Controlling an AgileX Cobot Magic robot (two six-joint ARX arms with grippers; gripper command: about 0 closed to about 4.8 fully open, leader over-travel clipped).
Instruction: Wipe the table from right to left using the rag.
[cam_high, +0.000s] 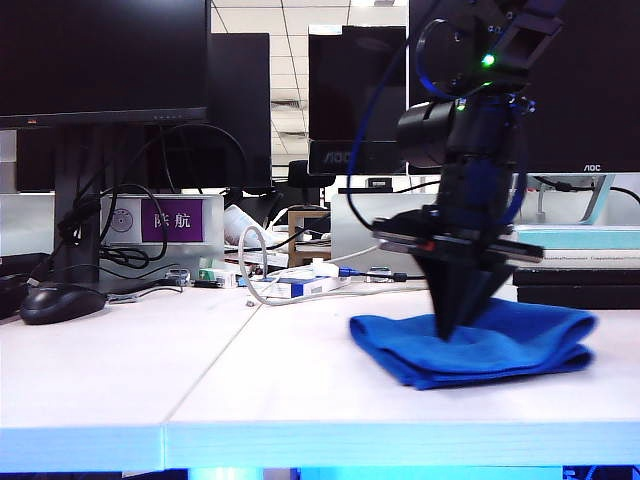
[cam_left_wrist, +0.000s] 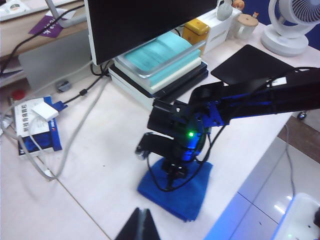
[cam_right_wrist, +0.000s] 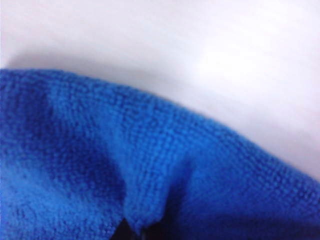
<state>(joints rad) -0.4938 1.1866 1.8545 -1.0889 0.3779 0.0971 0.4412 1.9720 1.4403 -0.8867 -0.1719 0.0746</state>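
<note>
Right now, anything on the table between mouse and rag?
Exterior view: only bare table between the black mouse and rag; right gripper pinches the rag.

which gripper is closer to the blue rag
Right. The right gripper presses down into the rag, pinching it; the left gripper hangs above the table, off the rag's edge.

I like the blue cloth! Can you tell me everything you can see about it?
The rag is bright blue, thick and fuzzy like a towel. It lies folded in soft layers on the white table, on the right side near the front edge. The right gripper points straight down into its middle, shut on a pinch of cloth, so the rag bunches up a little there. The left gripper hangs apart, above the table, not touching it. Nothing else touches the rag.
</note>
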